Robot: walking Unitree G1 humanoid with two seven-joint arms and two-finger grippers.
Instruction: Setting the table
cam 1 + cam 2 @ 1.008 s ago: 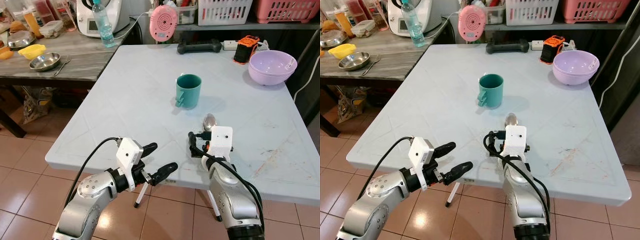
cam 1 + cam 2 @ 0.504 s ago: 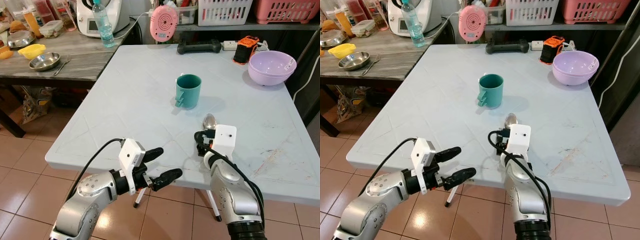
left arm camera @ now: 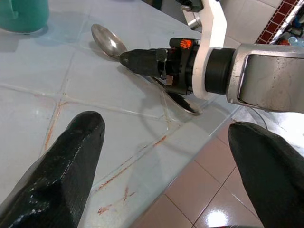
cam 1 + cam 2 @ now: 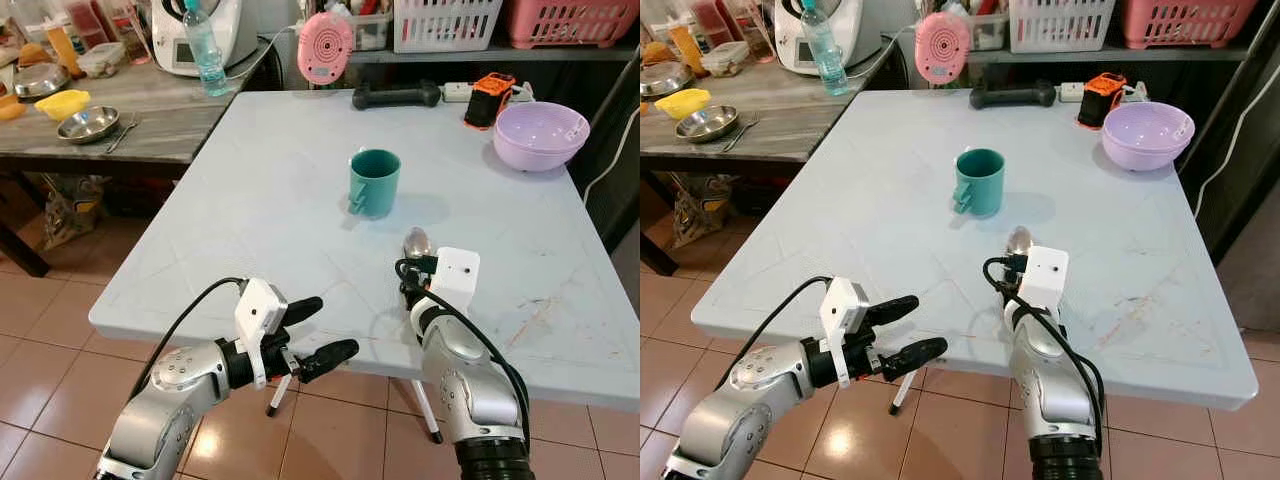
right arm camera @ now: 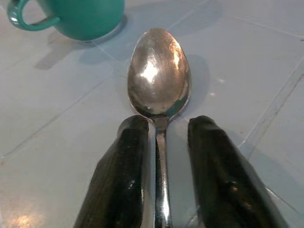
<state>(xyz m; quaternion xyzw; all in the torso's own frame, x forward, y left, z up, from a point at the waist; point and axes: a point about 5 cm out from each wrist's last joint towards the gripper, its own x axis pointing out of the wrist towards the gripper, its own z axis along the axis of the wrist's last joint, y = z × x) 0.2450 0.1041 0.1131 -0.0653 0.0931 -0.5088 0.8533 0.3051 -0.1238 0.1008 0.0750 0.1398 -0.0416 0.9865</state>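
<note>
A metal spoon [image 5: 158, 90] lies flat on the pale table [image 4: 250, 200] close to its near edge, long axis running from that edge toward the far edge, bowl facing up and pointing away from the robot toward the green mug [image 4: 375, 181] just beyond it. The right gripper [image 5: 164, 137] sits low over the table at the spoon's neck, one black finger on either side of the handle with a narrow gap each way, released rather than clenched. The left gripper [image 4: 315, 328] hangs off the near edge over the tiled floor [image 4: 50, 330], fingers spread wide and holding nothing. A lilac bowl [image 4: 541, 134] stands at the far right corner
</note>
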